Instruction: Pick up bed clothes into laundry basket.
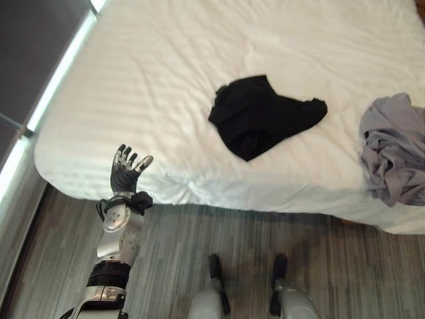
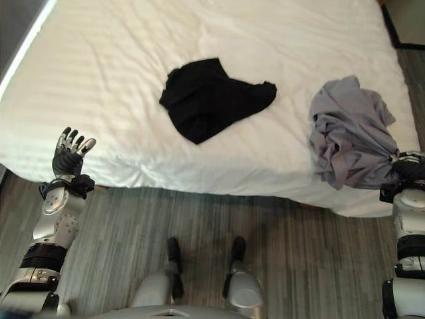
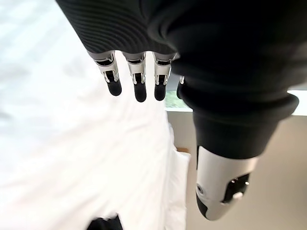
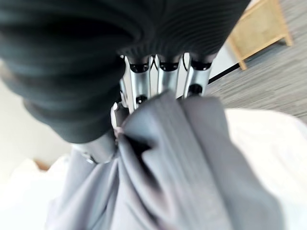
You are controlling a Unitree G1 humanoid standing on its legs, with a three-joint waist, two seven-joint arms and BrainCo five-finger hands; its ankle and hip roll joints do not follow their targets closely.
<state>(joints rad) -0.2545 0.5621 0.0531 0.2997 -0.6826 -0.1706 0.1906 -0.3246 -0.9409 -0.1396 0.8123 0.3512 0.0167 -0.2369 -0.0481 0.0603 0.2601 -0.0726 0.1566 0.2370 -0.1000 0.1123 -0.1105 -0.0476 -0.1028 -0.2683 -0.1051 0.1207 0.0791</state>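
The right hand (image 4: pixel 144 91) has its fingers (image 4: pixel 165 79) curled into a fold of the grey garment (image 2: pixel 348 136), pinching the cloth against the thumb; the rest of that garment lies bunched at the near right edge of the white bed (image 1: pixel 166 80). A black garment (image 1: pixel 262 116) lies crumpled mid-bed, well apart from both hands. The left hand (image 1: pixel 125 169) hovers by the bed's near left edge, fingers (image 3: pixel 139 86) straight and spread, holding nothing.
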